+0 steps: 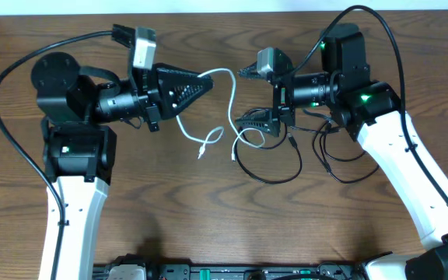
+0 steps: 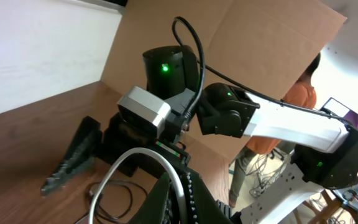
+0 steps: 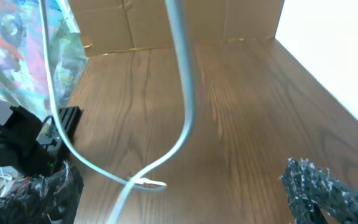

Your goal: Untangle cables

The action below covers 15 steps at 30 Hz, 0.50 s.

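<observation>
Separation step: pinching white cord (image 1: 232,93) in closed L gripper (image 1: 207,80), w/ R gripper (image 3: 179,176) spread wide around its slack. Best drawing slowly away from black cords (image 1: 271,180), minding snags.

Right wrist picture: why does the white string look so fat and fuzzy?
Right wrist view: the white cord hangs close to the lens, so it blurs, while the table behind looks sharper. Overhead view: the same cord looks thin and crisp.
</observation>
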Each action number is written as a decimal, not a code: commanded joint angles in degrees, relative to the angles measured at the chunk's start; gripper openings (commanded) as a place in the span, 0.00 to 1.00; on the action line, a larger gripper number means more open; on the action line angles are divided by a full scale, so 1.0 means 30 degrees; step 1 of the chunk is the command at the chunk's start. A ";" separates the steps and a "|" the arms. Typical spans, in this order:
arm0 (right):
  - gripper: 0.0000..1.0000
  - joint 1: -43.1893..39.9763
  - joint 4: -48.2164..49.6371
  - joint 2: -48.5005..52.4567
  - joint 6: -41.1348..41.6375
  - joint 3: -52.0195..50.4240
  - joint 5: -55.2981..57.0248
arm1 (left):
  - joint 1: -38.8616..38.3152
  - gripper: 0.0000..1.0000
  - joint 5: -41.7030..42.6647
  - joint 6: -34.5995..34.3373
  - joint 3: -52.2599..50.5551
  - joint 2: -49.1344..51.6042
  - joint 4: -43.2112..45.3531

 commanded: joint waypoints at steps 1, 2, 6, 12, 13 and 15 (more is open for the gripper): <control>0.99 -0.0029 0.0240 -0.0015 0.0386 0.0036 -0.0408 | -0.0386 0.08 0.0306 -0.0175 0.0627 -0.0087 0.0255; 0.99 -0.0029 0.0284 -0.0015 0.0379 0.0036 -0.0408 | -0.0495 0.08 0.0306 -0.0182 0.0627 -0.0087 0.0255; 0.99 -0.0029 0.0408 -0.0015 0.0379 0.0036 -0.0401 | -0.0896 0.08 0.0240 -0.0175 0.0627 -0.0095 0.0270; 0.99 -0.0029 0.0743 -0.0015 0.0670 0.0036 -0.0423 | -0.0911 0.08 0.0240 -0.0255 0.0627 -0.0095 0.0262; 0.99 -0.0029 0.0831 -0.0015 0.0692 0.0036 -0.0488 | -0.0918 0.08 0.0248 -0.0313 0.0627 -0.0095 0.0262; 0.99 -0.0029 0.1188 -0.0015 0.1042 0.0036 -0.0816 | -0.0918 0.08 0.0248 -0.0335 0.0627 -0.0095 0.0262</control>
